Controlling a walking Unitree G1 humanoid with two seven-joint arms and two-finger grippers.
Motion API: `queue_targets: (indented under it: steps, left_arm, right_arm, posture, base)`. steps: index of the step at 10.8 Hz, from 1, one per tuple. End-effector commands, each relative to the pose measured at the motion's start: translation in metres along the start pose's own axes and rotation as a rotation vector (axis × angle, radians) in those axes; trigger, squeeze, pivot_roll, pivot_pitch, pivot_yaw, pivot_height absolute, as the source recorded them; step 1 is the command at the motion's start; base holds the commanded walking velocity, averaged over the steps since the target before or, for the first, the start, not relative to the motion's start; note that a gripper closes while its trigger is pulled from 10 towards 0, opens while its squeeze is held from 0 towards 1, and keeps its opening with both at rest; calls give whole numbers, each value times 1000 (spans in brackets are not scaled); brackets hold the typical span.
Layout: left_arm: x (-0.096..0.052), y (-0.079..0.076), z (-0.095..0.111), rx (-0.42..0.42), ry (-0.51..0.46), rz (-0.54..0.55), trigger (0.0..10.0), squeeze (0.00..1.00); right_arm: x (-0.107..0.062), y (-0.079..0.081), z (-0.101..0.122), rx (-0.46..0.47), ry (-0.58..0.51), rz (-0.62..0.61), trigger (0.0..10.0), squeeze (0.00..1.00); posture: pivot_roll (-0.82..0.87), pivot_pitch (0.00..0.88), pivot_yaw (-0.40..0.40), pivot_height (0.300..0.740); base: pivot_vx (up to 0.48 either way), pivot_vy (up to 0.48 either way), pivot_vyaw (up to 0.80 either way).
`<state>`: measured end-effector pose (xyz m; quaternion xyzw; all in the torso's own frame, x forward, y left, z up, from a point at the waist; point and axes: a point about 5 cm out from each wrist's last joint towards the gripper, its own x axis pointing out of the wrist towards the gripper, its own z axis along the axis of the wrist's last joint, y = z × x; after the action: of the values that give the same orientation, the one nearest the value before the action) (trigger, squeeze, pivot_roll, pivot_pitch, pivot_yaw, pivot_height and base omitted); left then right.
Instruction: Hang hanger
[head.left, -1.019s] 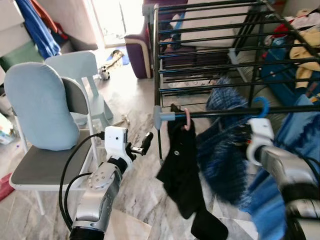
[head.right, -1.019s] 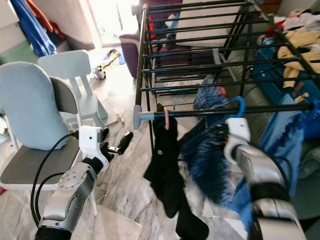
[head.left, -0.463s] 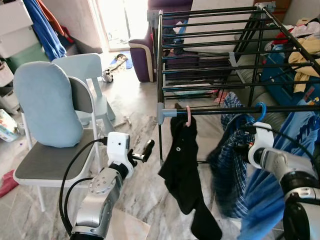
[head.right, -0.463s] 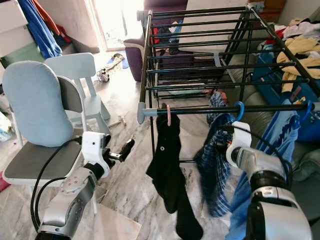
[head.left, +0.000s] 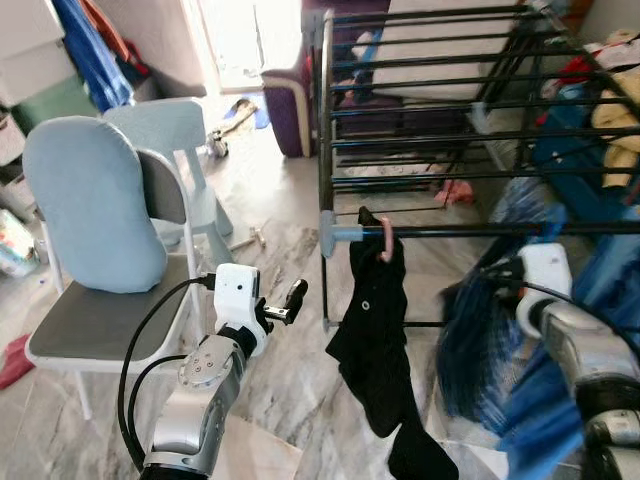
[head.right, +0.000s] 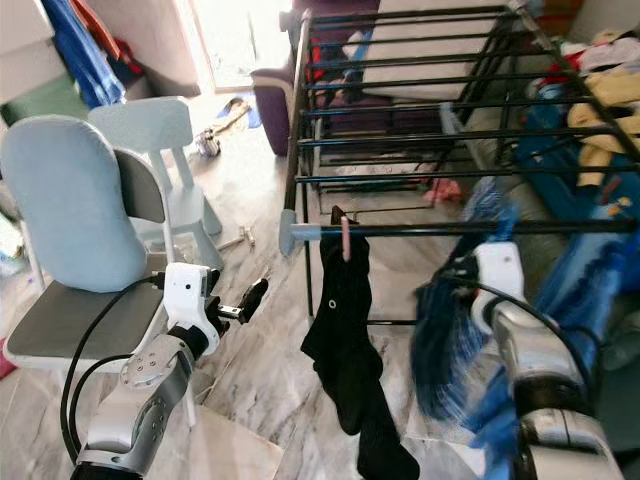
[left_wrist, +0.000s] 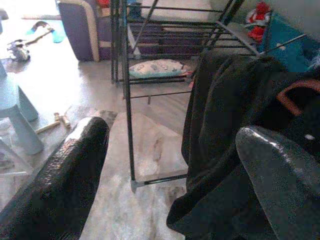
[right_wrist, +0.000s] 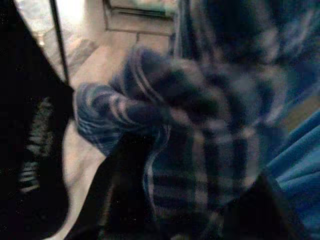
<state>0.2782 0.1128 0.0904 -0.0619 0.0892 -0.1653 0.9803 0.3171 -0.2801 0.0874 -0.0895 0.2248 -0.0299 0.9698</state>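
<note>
Marble floor (head.left: 290, 370), drying rack (head.left: 420, 110), grey chair (head.left: 100, 330)

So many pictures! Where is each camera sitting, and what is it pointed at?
Left eye and right eye views: on the head, looking forward and down at the drying rack, the black garment and chair; both silver arms show.
Left wrist view: on the left arm, looking along its two black fingers at the black garment and rack.
Right wrist view: on the right arm, close against a blue plaid garment.
Shared: head and left wrist views both show the black garment.
</note>
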Motion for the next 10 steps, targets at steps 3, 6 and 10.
queue_targets:
  steps: [3, 6, 10]
  left_arm:
    - [0, 1, 3, 27, -5, 9, 10000, 0]
    - [-1, 5, 2, 45, -9, 43, 10000, 0]
    - [-2, 7, 1, 52, -9, 55, 10000, 0]
  right_arm:
    - [-19, 10, 9, -11, -127, -90, 10000, 1000]
    - [-38, 16, 6, 11, -174, -138, 10000, 1000]
    - [-60, 28, 2, 27, -217, -179, 10000, 1000]
  posture:
    - [-182, 0, 60, 740]
    - [-185, 0, 68, 740]
    - [-184, 0, 64, 740]
  base:
    - [0, 0, 0]
    - [0, 0, 0]
    - [0, 0, 0]
